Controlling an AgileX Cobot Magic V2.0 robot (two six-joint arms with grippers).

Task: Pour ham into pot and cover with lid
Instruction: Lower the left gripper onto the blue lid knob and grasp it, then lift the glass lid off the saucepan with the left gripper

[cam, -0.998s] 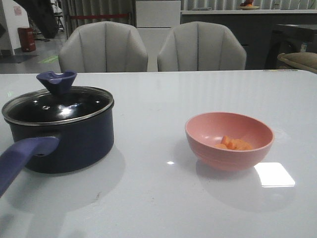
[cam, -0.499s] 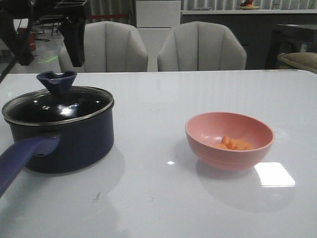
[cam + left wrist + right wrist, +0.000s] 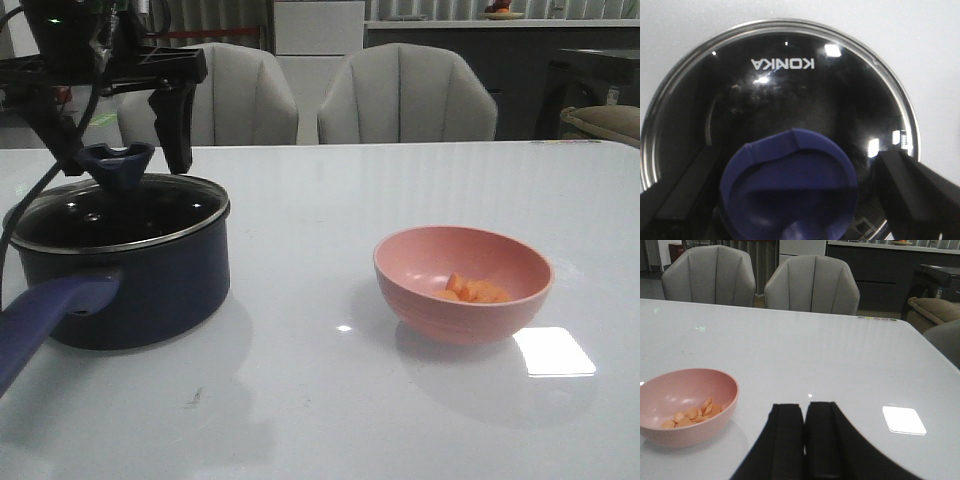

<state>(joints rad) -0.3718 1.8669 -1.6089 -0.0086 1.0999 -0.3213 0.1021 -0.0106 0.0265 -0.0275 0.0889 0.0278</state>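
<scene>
The dark navy pot [image 3: 140, 290] stands at the left with its purple-blue handle [image 3: 45, 315] toward me. The glass lid [image 3: 115, 215] sits on it, also in the left wrist view [image 3: 790, 85]. My left gripper [image 3: 115, 150] is open, one finger on each side of the lid's purple-blue knob [image 3: 118, 162], not touching it; the knob fills the left wrist view [image 3: 790, 185] between the fingers [image 3: 912, 195]. The ham [image 3: 475, 290] lies in the pink bowl [image 3: 462, 285] at the right, also in the right wrist view [image 3: 692, 415]. My right gripper [image 3: 804, 412] is shut and empty, held back from the bowl [image 3: 685, 407], high over the table.
Two grey chairs [image 3: 400, 95] stand behind the table's far edge. A bright square light reflection [image 3: 553, 352] lies on the white table [image 3: 320, 400] right of the bowl.
My left gripper has come down from above and behind the pot until its open fingers straddle the lid's knob. The pot, lid and bowl have not moved.
</scene>
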